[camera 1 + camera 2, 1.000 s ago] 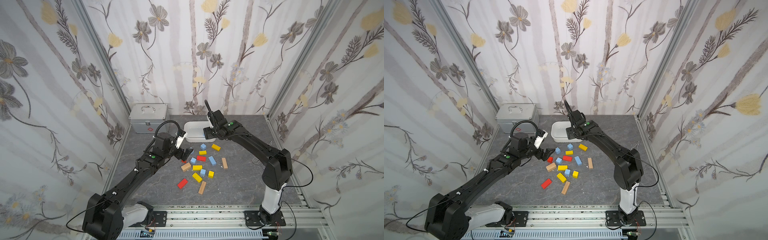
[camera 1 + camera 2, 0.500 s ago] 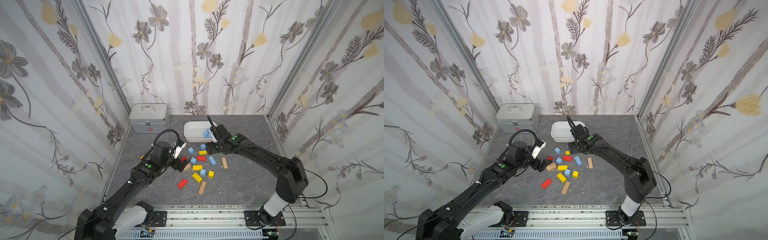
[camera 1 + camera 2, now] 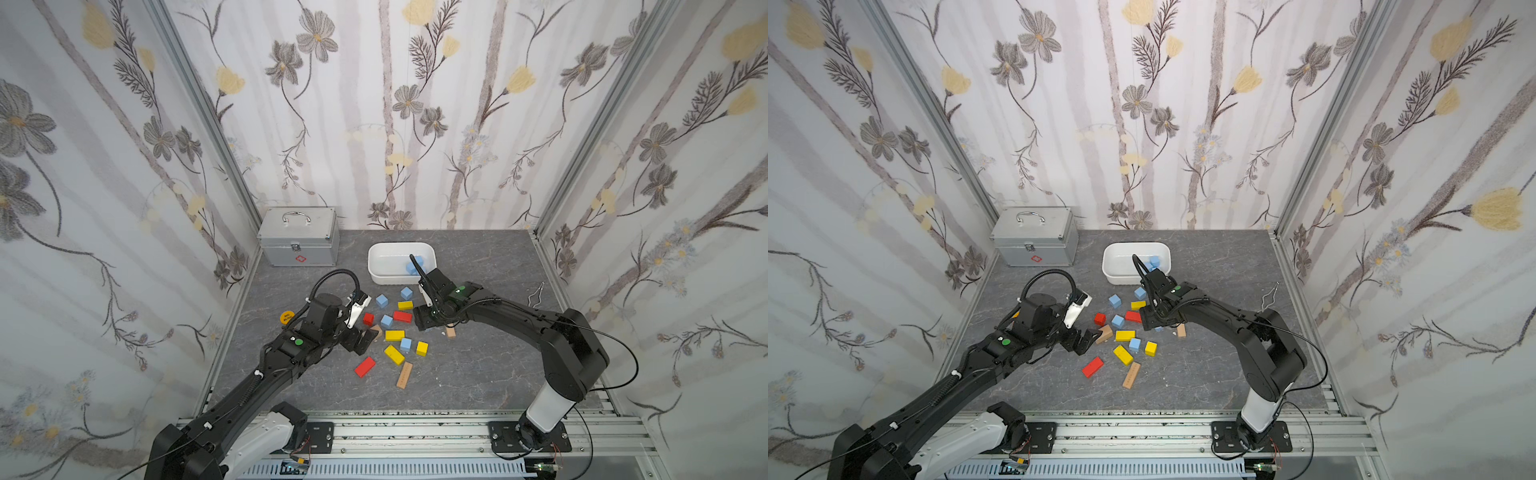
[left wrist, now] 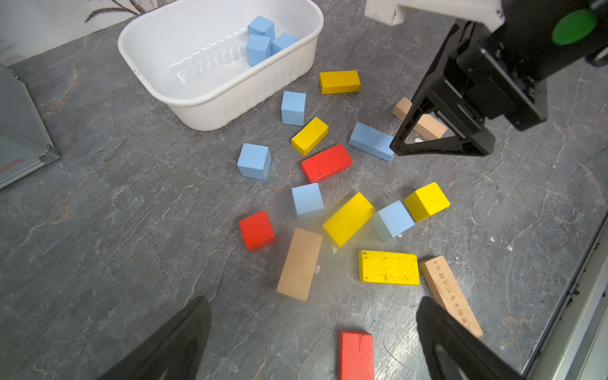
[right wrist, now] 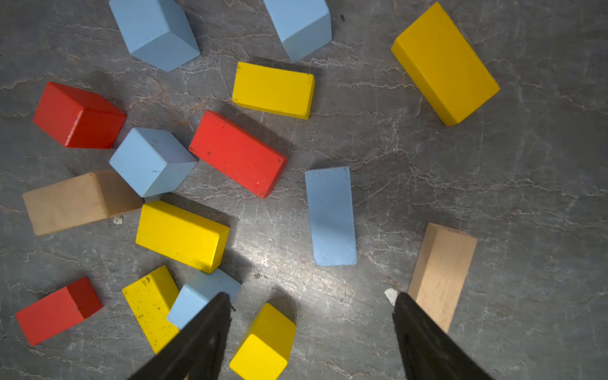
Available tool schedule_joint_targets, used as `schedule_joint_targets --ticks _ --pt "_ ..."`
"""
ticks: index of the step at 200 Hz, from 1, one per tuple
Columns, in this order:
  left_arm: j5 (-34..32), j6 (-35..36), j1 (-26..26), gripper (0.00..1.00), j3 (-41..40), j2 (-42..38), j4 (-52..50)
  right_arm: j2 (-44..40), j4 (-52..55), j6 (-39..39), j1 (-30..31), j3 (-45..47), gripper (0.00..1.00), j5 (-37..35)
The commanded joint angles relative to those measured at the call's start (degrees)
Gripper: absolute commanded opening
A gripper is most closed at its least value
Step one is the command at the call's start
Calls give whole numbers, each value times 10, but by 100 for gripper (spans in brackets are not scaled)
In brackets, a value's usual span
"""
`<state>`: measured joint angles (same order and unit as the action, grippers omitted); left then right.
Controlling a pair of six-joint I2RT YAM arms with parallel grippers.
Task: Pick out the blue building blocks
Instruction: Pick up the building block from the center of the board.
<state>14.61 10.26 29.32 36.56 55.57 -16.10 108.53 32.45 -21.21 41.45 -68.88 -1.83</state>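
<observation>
My right jaws hang apart over the blue bar on the desk, left jaws wide and empty; I reckon closing could clip the red block at its 10 o'clock and skew the bar.

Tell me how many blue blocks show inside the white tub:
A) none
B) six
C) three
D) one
C: the left wrist view shows three blue building blocks huddled together at one end of the white tub.
</observation>
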Motion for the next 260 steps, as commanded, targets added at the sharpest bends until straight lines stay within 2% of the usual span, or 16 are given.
schedule_joint_targets --ticks 1,99,260 --pt "-11 -12 0 100 -4 -8 -4 22 -13 23 0 -13 78 2" --pt "-7 -17 2 100 -21 -1 -1 103 14 34 -14 -73 74 -21" --pt "-13 3 4 100 -19 20 -4 171 31 42 -34 -108 53 -4"
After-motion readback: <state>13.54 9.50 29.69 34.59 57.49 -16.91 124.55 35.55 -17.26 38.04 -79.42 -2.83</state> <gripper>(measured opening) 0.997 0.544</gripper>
